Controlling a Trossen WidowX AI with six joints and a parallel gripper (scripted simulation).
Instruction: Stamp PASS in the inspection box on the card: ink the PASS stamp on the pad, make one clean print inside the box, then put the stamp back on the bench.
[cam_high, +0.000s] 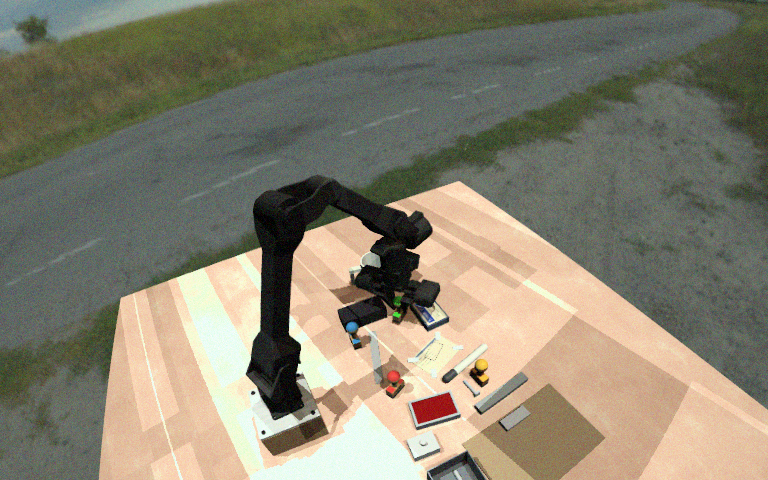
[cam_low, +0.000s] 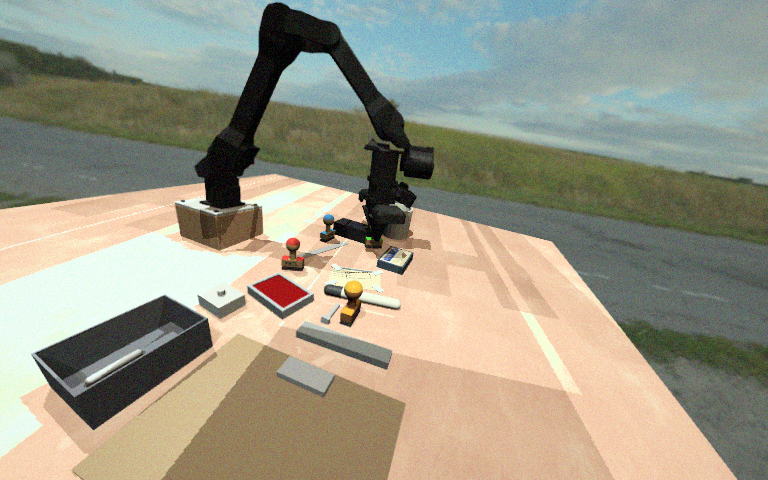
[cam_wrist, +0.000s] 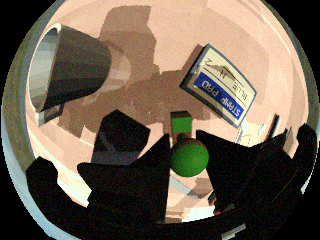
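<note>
Fingers of the gripper (cam_wrist: 188, 154) are clenched on the green-knobbed stamp (cam_wrist: 188, 158), one dark finger (cam_wrist: 143, 160) on each side of the knob, with the green base hanging straight below it. From the top view the stamp (cam_high: 398, 307) sits low over the bench (cam_high: 594, 350), in the narrow gap between a black box (cam_high: 362, 311) on one side and a small blue-and-white case (cam_high: 430, 315) on the other; whether its base touches the wood cannot be told. A grey cup (cam_wrist: 70, 74) stands upright close behind the gripper. The card (cam_high: 433, 353) lies nearer the front, taped at its corners, with a white marker (cam_high: 464, 362) just beside its near edge and a yellow-knobbed stamp (cam_high: 480, 371) next to that. The red ink pad (cam_high: 434, 408) is farther forward still, well apart from the gripper, with a red-knobbed stamp (cam_high: 394, 383) near its inner corner. A blue-knobbed stamp (cam_high: 352, 332) and a grey strip (cam_high: 375, 356) stand between the black box and the card. Toward the bench's right edge the wood runs wide and bare.
</note>
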